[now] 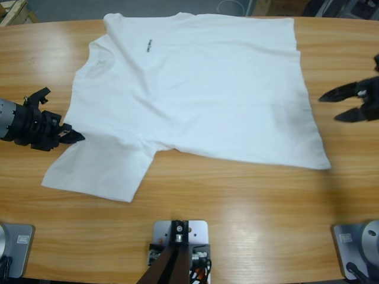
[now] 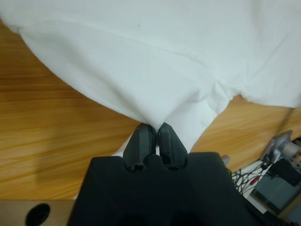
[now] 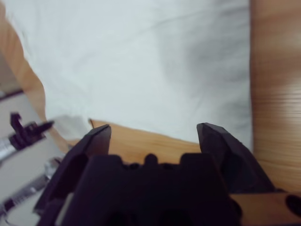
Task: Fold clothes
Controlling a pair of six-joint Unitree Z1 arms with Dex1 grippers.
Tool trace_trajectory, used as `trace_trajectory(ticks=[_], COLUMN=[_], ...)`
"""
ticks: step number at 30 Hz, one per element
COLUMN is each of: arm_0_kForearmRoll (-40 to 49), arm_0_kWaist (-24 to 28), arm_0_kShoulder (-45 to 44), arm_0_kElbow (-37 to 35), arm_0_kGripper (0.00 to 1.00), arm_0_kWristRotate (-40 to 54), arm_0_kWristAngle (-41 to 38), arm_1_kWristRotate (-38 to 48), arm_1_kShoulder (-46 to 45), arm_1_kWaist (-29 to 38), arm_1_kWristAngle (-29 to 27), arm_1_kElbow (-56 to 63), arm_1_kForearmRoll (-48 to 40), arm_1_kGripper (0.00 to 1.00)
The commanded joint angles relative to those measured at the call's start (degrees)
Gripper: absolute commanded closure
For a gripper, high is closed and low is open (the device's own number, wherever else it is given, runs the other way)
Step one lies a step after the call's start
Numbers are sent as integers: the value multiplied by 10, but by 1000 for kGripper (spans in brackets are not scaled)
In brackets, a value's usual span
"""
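Observation:
A white T-shirt (image 1: 195, 89) lies spread flat on the wooden table (image 1: 237, 201), collar toward the left, with a small dark mark (image 1: 148, 45) near the collar. One sleeve (image 1: 98, 165) juts toward the front left. My left gripper (image 1: 72, 136) sits at the shirt's left edge, jaws shut on a pinch of the cloth (image 2: 155, 113) where the sleeve meets the body. My right gripper (image 1: 333, 105) hovers open over bare wood, just right of the shirt's hem (image 3: 188, 66), touching nothing.
Bare wood runs along the table's front (image 1: 254, 225) and to the right of the shirt. In the right wrist view the other arm (image 3: 23, 134) shows small at the far left. Cables and rig parts (image 2: 277, 174) lie off the table edge.

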Motion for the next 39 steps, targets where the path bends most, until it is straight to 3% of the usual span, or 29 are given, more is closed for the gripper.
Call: trace_trajectory(ticks=[1, 9, 18, 29, 39], arm_0_kForearmRoll=[1, 6, 9, 9, 9], arm_0_kWaist=[3, 3, 2, 2, 2], arm_0_kShoulder=[4, 0, -5, -2, -6], arm_0_kElbow=[-5, -5, -5, -5, -5], arm_0_kGripper=[1000, 1000, 1000, 1000, 1000], arm_0_kWristRotate=[10, 10, 10, 10, 10], arm_0_kWristAngle=[4, 3, 2, 3, 2], arm_1_kWristRotate=[118, 230, 307, 358, 385], arm_1_kShoulder=[-28, -65, -131, -145, -167], arm_1_kWaist=[4, 79, 116, 142, 153], arm_1_kWristAngle=[-86, -130, -211, -221, -228], arm_1_kElbow=[109, 226, 269, 297, 340], arm_1_kForearmRoll=[-101, -236, -260, -264, -324], arm_1_kGripper=[257, 271, 271, 270, 266])
